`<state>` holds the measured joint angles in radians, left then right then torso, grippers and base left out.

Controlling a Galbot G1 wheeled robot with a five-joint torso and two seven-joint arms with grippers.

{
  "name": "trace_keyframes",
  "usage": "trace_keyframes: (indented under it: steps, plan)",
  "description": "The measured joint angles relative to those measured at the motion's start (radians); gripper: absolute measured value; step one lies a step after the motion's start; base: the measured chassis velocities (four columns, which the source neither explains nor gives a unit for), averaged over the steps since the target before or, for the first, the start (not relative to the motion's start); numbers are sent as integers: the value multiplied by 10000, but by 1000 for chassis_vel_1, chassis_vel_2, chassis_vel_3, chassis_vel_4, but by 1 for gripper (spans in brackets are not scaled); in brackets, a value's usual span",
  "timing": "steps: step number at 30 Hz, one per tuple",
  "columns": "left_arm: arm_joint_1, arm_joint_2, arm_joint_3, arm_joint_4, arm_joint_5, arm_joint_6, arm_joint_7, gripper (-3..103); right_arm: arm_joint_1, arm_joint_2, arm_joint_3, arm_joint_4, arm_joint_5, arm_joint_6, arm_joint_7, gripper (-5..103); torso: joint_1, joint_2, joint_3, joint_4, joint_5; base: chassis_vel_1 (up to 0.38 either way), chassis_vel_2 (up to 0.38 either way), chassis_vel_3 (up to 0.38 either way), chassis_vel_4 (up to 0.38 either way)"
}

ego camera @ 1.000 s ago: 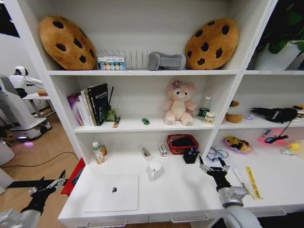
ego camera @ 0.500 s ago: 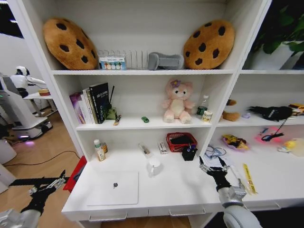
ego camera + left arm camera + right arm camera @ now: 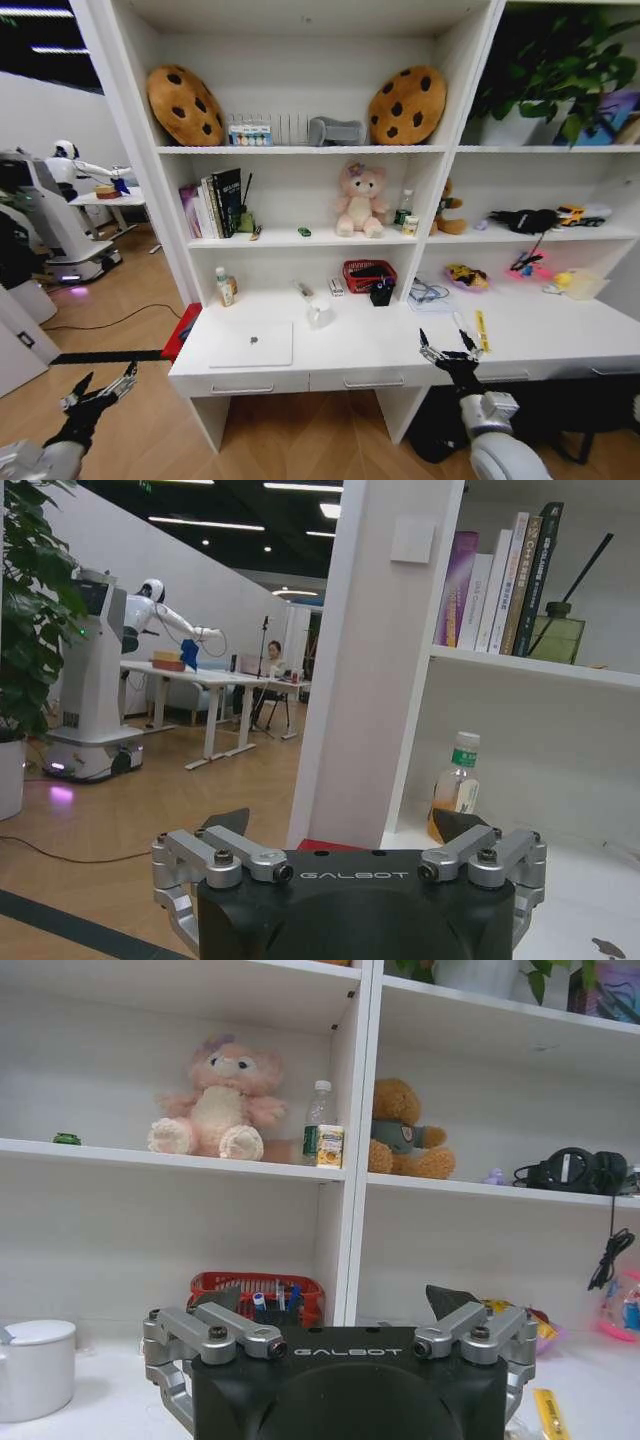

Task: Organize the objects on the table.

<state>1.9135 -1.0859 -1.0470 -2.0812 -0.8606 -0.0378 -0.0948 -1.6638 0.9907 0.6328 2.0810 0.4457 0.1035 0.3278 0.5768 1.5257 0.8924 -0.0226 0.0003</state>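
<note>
A silver laptop (image 3: 252, 344) lies shut on the left part of the long white table (image 3: 400, 345). A tiny green trinket (image 3: 304, 231) (image 3: 67, 1139) rests on the shelf above, left of a pink plush. A dark pen (image 3: 257, 232) lies on that shelf beside the books. Blue pens (image 3: 260, 1302) stand in a black holder (image 3: 381, 293) by a red basket. My right gripper (image 3: 447, 350) (image 3: 333, 1300) hovers open at the table's front edge, holding nothing. Low over the floor, left of the table, my left gripper (image 3: 100, 392) (image 3: 348, 823) is open and holds nothing.
A white mug (image 3: 320, 312), an orange-liquid bottle (image 3: 226, 287) and a yellow ruler (image 3: 481, 330) sit on the table. Cookie cushions (image 3: 187, 105) and plants (image 3: 540, 70) fill the upper shelves. A red object (image 3: 182, 332) leans at the table's left end. Another robot (image 3: 45, 215) stands far left.
The head camera has backed away from the shelving, so the table front, drawers and floor now show. Both arms keep the same pose, open and holding nothing.
</note>
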Motion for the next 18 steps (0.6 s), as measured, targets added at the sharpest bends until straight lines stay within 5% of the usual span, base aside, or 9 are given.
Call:
trace_keyframes:
  steps: [18]
  plan:
    - [0, 0, 0, 0, 0, 0, 0, 100, 0, 0, 0, 0, 0, 0, 0, 100, 3, -1, 1, 0, -6, 236, -234, -241, 235]
